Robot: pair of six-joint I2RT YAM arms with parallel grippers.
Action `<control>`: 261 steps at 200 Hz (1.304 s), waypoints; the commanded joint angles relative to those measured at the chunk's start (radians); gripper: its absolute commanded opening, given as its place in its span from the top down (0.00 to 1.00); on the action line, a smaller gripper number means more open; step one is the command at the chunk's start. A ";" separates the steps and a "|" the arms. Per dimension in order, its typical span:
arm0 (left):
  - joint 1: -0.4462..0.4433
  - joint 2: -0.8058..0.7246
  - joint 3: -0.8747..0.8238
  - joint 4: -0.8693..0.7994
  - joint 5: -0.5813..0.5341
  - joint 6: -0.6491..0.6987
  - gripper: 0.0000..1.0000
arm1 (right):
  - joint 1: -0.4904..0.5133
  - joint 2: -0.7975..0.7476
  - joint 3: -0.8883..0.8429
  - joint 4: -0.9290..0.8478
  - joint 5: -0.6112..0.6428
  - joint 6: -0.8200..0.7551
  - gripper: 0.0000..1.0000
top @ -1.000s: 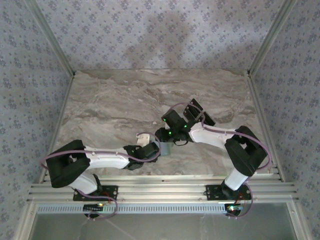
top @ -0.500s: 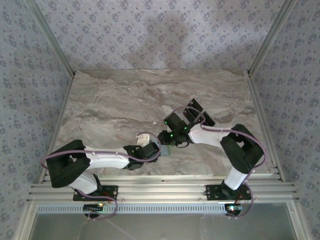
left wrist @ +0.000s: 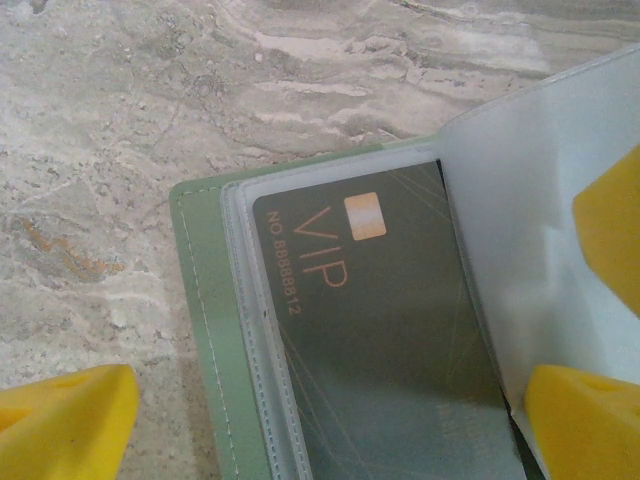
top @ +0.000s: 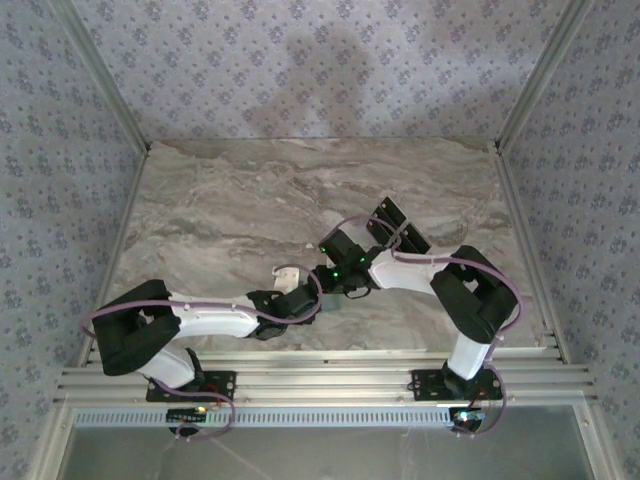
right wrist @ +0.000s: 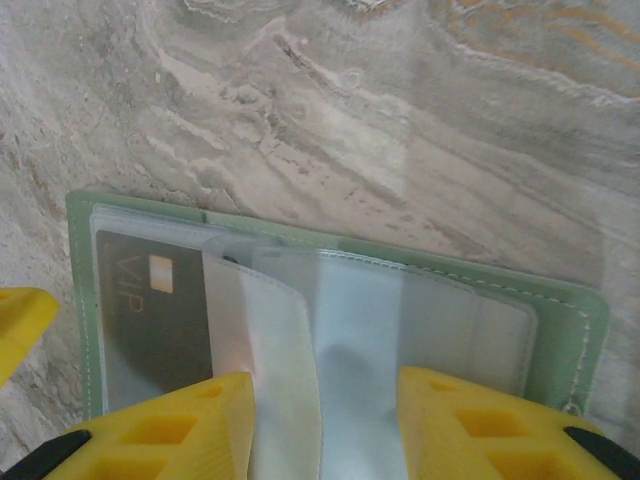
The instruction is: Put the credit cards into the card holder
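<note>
judging by how things lie, you are only at the start of the job. the card holder (left wrist: 205, 330) lies spread open on the bench (top: 230, 200), between the two tools. one dark card (left wrist: 380, 350) marked vip already sits inside a clear pocket on its left side. the rest of the credit cards (top: 384, 212) lie as a loose black cluster on the bench beyond the right arm, well apart from the holder, so most of the work is left. your right tool (right wrist: 320, 425) is clamped on the clear sleeve leaves (right wrist: 330, 330), holding them up off the cover. your left tool (left wrist: 325, 425) hangs over the filled side with its jaws spread wide and nothing in them. you cannot count the cluster from above, since the arm hides part of it. next, i'd judge, one tool must fetch a card while the other holds the leaves apart.
</note>
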 commanded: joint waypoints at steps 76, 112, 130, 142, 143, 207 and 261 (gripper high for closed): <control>-0.016 -0.271 -0.041 -0.134 -0.085 -0.033 0.01 | 0.038 0.000 0.043 -0.013 -0.027 0.037 0.56; -0.016 -0.467 -0.109 -0.193 -0.135 -0.087 0.00 | 0.068 0.012 0.081 -0.029 -0.023 0.046 0.56; -0.014 -0.546 -0.139 -0.219 -0.152 -0.105 0.00 | 0.086 0.024 0.106 -0.041 -0.017 0.049 0.56; -0.013 -0.587 -0.151 -0.236 -0.157 -0.112 0.00 | 0.098 0.039 0.128 -0.051 -0.011 0.051 0.56; -0.013 -0.589 -0.152 -0.236 -0.157 -0.112 0.00 | 0.098 0.039 0.128 -0.051 -0.011 0.051 0.56; -0.010 -0.665 -0.173 -0.281 -0.163 -0.126 0.00 | 0.155 0.169 0.245 -0.090 0.002 0.058 0.55; -0.005 -0.658 -0.175 -0.270 -0.149 -0.121 0.00 | 0.152 0.186 0.305 -0.116 -0.025 0.032 0.56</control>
